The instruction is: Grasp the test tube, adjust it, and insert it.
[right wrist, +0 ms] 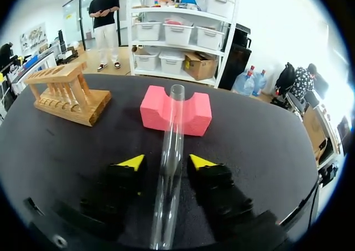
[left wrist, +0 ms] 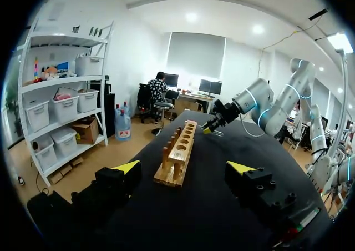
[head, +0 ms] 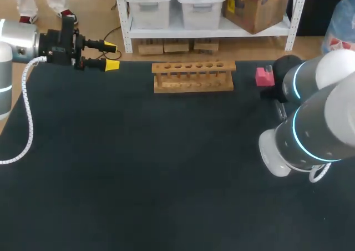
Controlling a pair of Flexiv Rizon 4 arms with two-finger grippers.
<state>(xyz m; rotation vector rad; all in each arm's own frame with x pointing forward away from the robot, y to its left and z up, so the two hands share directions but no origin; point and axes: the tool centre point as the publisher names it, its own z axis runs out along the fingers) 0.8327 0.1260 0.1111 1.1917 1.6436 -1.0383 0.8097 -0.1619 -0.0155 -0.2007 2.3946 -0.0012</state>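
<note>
Currently, the test tube (right wrist: 172, 151) lies lengthwise between the 2 fingers of the right gripper (right wrist: 166, 163), with its far end propped in the notch of the pink foam block (right wrist: 152, 115), presumably to lift the glass off the table (head: 138, 162) for an easier pick. The fingers are spread, with a visible gap on each side, so nothing is gripped yet. Well apart, the wooden rack (head: 193, 76) stands at the table's far edge, holes up to receive the tube, and the left gripper (head: 111, 56) hangs released and empty near the far left corner, apparently parked clear.
</note>
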